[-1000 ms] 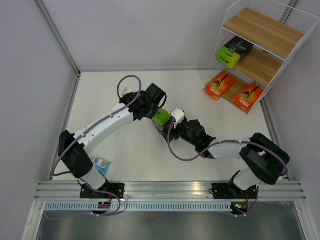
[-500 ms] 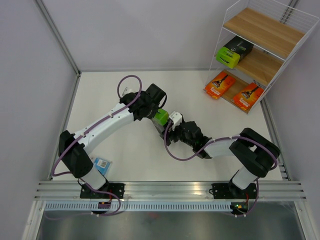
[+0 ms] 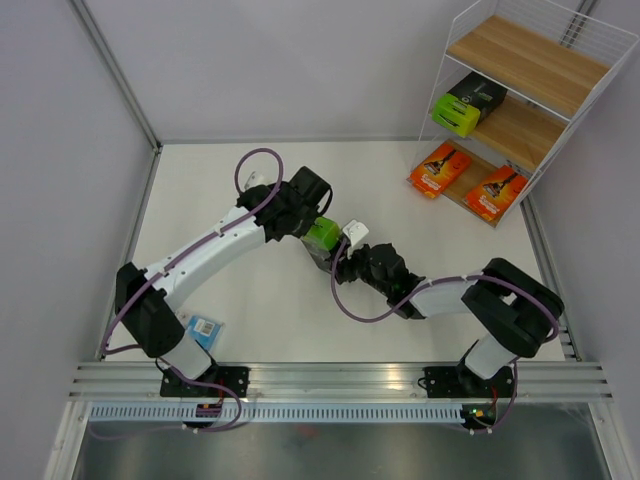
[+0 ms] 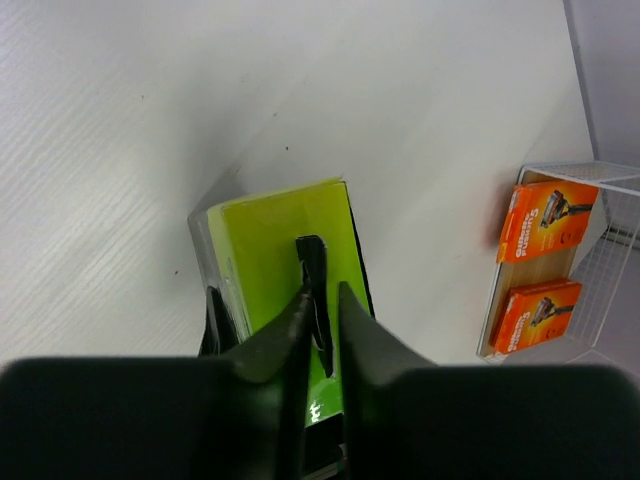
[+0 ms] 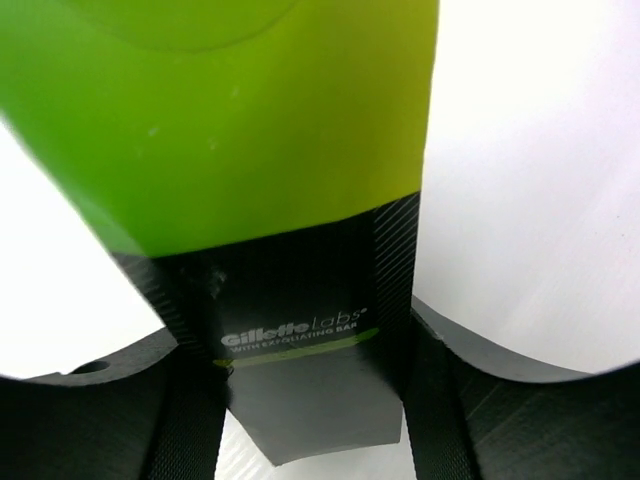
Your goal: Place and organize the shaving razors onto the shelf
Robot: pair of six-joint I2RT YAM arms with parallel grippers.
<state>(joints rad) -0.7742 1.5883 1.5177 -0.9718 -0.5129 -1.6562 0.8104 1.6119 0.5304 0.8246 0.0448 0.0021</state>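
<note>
White walls closed in a white table (image 3: 250, 170), with an aluminium rail (image 3: 340, 378) along its near edge carrying both arm bases. Just beside the left arm's base a blister pack (image 3: 205, 328) with a blue card lay flat on the table. Further in, near the middle of the table, both arms met at one black box (image 3: 322, 236) with its lime-green end uppermost. The right gripper (image 5: 305, 350) reached in from the near right, and in its wrist view its fingers (image 5: 190, 420) lay against both sides of the box's black, lettered end, closing on it. The left gripper (image 4: 321, 300) came in from the far left above the green end, its fingers nearly together on either side of a thin black tab (image 4: 312, 262) standing up from the box. Whether they pinched that tab could not be told. At the far right corner stood the shelf (image 3: 525, 60). The first orange card (image 3: 440, 169) and the second orange card (image 3: 496, 192) lay side by side on its lowest board. A second box (image 3: 467, 105), also black and lime-green, sat on the middle board.
</note>
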